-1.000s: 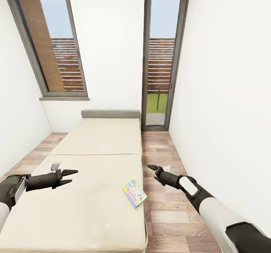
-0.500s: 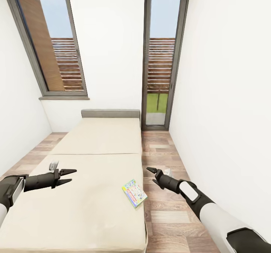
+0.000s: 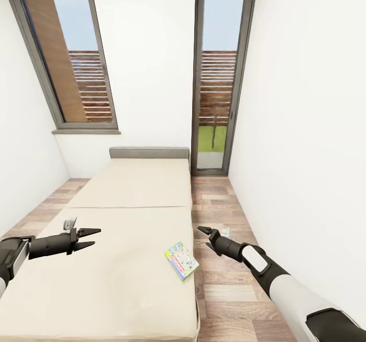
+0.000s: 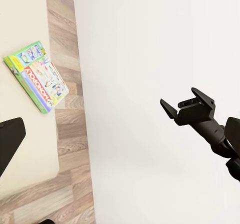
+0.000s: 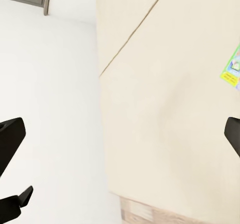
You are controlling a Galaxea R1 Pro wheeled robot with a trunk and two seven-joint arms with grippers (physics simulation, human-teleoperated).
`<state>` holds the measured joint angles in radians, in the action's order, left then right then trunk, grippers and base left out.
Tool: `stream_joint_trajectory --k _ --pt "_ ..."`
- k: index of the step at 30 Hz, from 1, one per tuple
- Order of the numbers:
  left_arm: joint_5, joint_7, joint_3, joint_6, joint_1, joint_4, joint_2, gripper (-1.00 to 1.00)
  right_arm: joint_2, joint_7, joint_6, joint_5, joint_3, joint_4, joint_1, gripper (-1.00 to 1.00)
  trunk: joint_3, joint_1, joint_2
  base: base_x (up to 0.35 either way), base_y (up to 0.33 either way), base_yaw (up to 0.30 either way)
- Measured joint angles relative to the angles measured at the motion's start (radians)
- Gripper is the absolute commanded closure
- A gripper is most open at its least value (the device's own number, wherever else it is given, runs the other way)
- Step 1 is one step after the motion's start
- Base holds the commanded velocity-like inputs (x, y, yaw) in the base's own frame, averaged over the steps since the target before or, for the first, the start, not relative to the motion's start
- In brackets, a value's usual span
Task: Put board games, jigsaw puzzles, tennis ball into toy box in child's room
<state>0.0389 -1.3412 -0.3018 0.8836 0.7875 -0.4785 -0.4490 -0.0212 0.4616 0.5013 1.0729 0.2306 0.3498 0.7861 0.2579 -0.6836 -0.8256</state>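
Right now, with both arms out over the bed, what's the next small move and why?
Probably bring the right gripper in toward the green-edged board game. It lies flat near the bed's right edge, untouched; that gripper hangs open and empty over the floor beside it, nearer than the open left gripper.

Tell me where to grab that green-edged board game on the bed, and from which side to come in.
The board game lies flat near the bed's right edge, one corner sticking out past the edge. Probably best to pinch a long edge, one finger sliding under, coming with the right gripper, which is open, over the floor beside the bed. It is too thin and flat for a straight top-down grab.
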Motion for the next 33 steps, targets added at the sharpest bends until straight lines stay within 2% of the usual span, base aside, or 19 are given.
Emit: stream_joint_trajectory --k 22,33 --pt "-0.002 -0.002 0.002 0.000 -0.002 0.000 -0.002 -1.00 -0.004 0.009 -0.018 0.008 -0.003 0.000 0.000 -1.00 0.069 -0.084 -0.154 0.000 0.000 0.000" --pt "0.001 -0.042 0.007 0.000 -0.003 0.000 -0.003 -1.00 -0.003 0.009 -0.019 0.008 -0.003 -0.001 0.000 -1.00 0.104 -0.127 -0.231 0.000 0.000 0.000"
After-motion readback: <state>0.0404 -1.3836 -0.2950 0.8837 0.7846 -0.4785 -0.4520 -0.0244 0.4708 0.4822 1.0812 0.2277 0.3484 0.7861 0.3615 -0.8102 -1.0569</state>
